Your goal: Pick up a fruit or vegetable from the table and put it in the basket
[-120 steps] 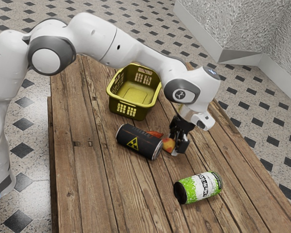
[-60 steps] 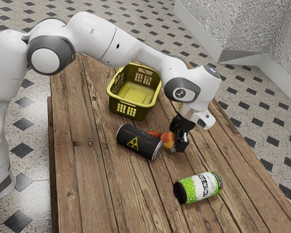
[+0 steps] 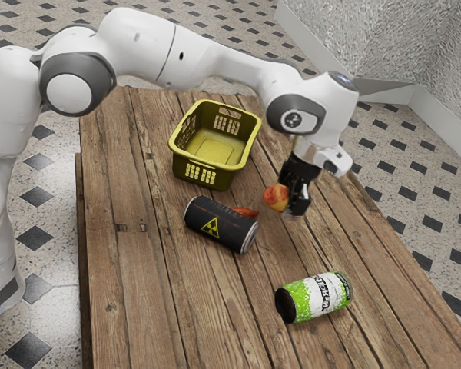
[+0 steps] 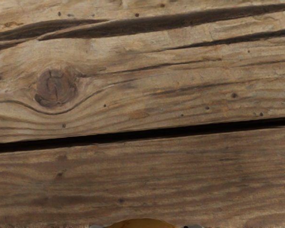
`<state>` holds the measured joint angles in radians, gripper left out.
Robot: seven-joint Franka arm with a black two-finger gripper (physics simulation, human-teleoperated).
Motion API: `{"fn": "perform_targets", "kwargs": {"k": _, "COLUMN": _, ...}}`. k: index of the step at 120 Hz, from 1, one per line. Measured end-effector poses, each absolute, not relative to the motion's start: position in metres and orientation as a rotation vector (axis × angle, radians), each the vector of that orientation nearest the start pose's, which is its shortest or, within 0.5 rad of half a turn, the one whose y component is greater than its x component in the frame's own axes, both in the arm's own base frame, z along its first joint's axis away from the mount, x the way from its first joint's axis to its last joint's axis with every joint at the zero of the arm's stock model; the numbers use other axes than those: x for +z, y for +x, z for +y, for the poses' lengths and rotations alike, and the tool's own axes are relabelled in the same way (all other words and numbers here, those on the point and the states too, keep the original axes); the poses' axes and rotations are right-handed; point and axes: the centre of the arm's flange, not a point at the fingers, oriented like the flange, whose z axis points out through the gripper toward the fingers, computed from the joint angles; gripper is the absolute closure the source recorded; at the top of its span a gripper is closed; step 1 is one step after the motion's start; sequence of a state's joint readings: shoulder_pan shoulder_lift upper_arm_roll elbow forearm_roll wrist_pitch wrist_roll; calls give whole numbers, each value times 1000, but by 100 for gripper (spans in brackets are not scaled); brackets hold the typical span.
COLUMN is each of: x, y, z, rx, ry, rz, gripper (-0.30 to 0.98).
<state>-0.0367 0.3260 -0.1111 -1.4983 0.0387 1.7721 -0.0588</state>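
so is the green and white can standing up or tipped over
Tipped over: the can lies on its side on the table, its dark round end facing sideways.

Exterior view reads bright to me, light soft and diffuse, with a pale glare patch on the floor (image 3: 58, 238) beside the arm (image 3: 142, 46) and grey shading on its undersides. Basket (image 3: 223, 178) interior is lit, outer wall darker. My wrist view is dimmer: flat brown light on the surface (image 4: 147, 175), near-black shadow in the plank gap.
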Motion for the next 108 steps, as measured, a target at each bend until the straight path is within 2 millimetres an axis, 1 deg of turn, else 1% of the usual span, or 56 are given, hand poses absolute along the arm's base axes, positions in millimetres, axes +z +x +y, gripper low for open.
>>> {"fn": "perform_targets", "kwargs": {"k": 7, "x": 485, "y": 648, "z": -83, "rx": 83, "ry": -3127, "rz": 144, "gripper": 51}}
{"fn": "perform_targets", "kwargs": {"k": 14, "x": 497, "y": 649, "z": -81, "rx": 73, "ry": -3120, "rz": 141, "gripper": 51}}
{"fn": "perform_targets", "kwargs": {"k": 25, "x": 516, "y": 647, "z": -70, "rx": 69, "ry": -3105, "rz": 113, "gripper": 52}}
{"fn": "perform_targets", "kwargs": {"k": 37, "x": 530, "y": 640, "z": -58, "rx": 94, "ry": -3090, "rz": 82, "gripper": 52}}
{"fn": "perform_targets", "kwargs": {"k": 50, "x": 542, "y": 631, "z": -50, "rx": 121, "ry": -3078, "rz": 64, "gripper": 52}}
{"fn": "perform_targets", "kwargs": {"k": 58, "x": 550, "y": 625, "z": -38, "rx": 134, "ry": -3065, "rz": 32, "gripper": 53}}
{"fn": "perform_targets", "kwargs": {"k": 67, "x": 556, "y": 620, "z": -21, "rx": 154, "ry": -3054, "rz": -10, "gripper": 53}}
{"fn": "perform_targets", "kwargs": {"k": 76, "x": 560, "y": 615, "z": -10, "rx": 178, "ry": -3046, "rz": -40, "gripper": 53}}
{"fn": "perform_targets", "kwargs": {"k": 98, "x": 558, "y": 609, "z": 29, "rx": 235, "ry": -3027, "rz": -128, "gripper": 53}}
{"fn": "perform_targets", "kwargs": {"k": 108, "x": 557, "y": 606, "z": 50, "rx": 254, "ry": -3020, "rz": -168, "gripper": 53}}
